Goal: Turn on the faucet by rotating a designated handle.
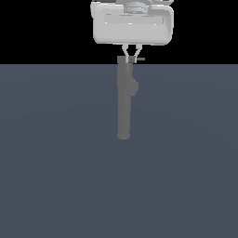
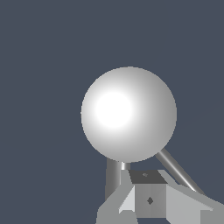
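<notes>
faucet inspection: jaws at the cap end, grip state unclear

dark slate-blue table (image 1: 56, 162) fills the lower part of the exterior view, with plain black background above it. on this table stands the faucet (image 1: 124, 100), a long matte gray column near the middle of the view, reaching from a rounded end lower down to a cap-like end at the horizon line. a small rounded bump sits on the column's side toward the exterior view's right, in its upper part.

the handle (image 1: 140, 59), a thin short light-gray rod, projects from the cap toward the exterior view's right. it is much slimmer than the column.

the gripper (image 1: 132, 55) hangs from the top of the exterior view; its wide pale body spans above the faucet. two thin fingers (image 1: 124, 50) converge downward to the cap, at the root of the handle. the tips appear close together, but the view is too small to show whether the jaws are clamped on the rod, merely beside it, or slightly apart; cannot tell.

in the wrist view a large glossy white sphere (image 2: 128, 113) occupies the centre against the slate-blue table. below it a gray blocky part (image 2: 148, 197) with a small diamond mark is visible, flanked by pale angled pieces. a short upright gray cylinder (image 2: 113, 177) and a slim slanted rod (image 2: 177, 170) emerge from behind the sphere. which of these belongs to the faucet cannot be established from this view.
</notes>
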{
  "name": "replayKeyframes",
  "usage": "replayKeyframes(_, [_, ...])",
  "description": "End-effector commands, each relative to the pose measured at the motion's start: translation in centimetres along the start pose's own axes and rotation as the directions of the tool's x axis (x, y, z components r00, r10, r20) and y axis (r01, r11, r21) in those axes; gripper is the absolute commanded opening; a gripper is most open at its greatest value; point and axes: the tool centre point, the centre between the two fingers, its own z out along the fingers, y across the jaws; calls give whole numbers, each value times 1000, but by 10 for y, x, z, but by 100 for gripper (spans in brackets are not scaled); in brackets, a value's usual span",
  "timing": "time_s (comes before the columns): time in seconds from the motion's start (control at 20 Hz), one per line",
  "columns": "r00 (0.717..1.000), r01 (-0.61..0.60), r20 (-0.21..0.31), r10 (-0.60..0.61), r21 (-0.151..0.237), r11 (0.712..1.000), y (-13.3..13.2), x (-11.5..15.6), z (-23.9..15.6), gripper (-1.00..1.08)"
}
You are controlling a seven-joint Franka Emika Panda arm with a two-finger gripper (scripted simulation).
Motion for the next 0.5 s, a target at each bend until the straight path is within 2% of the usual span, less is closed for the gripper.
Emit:
replayKeyframes(0.0, [1000,-6,-3,6,-2,1000,6,5,0,-100])
replayKeyframes(0.45, [999,-30,-12,30,-8,1000,30,32,-1,-100])
